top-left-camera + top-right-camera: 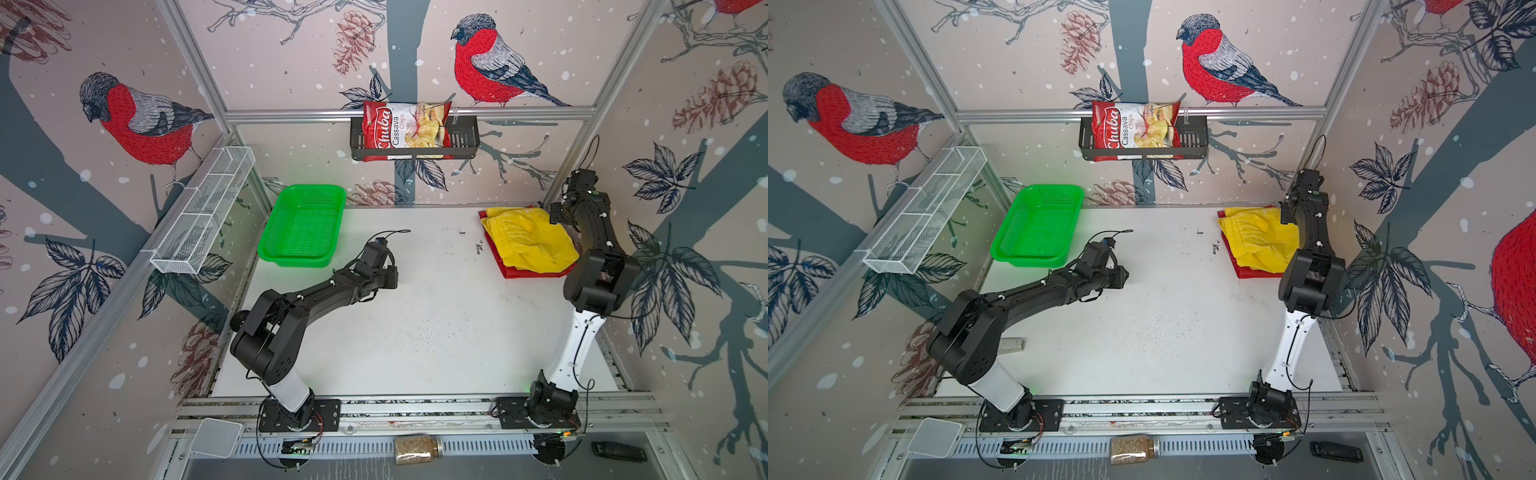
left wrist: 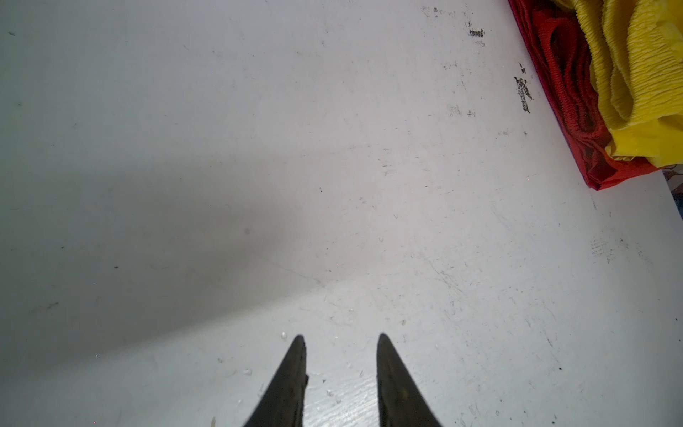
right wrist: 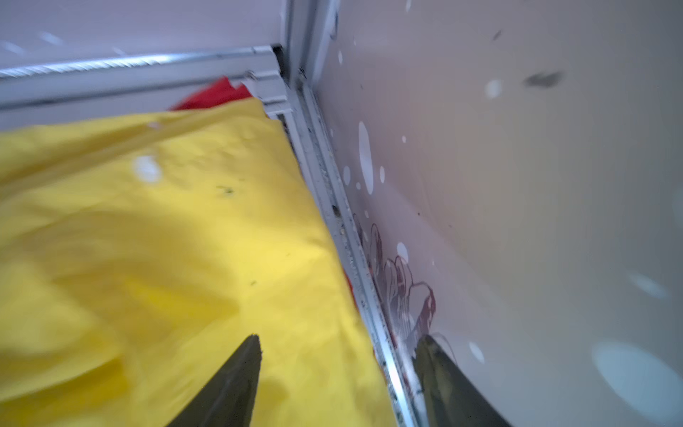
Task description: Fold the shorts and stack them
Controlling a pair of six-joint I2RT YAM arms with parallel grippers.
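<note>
The yellow shorts (image 1: 530,243) lie folded on top of the red shorts (image 1: 513,272) in the far right corner of the white table (image 1: 415,324); both top views show red edges peeking out under the yellow shorts (image 1: 1260,243). My right gripper (image 3: 340,338) hangs open just above the yellow shorts (image 3: 184,240), at their edge beside the wall rail, with nothing held. My left gripper (image 2: 340,335) hovers partly open and empty over bare table near the middle. The red shorts (image 2: 576,92) and yellow shorts (image 2: 650,74) sit at the edge of the left wrist view.
A green mesh basket (image 1: 291,261) stands at the back left. On the left wall is a white wire shelf (image 1: 203,212), and on the back wall a black rack (image 1: 465,141) with a chips bag (image 1: 405,131). A jar (image 1: 417,449) lies beyond the front rail.
</note>
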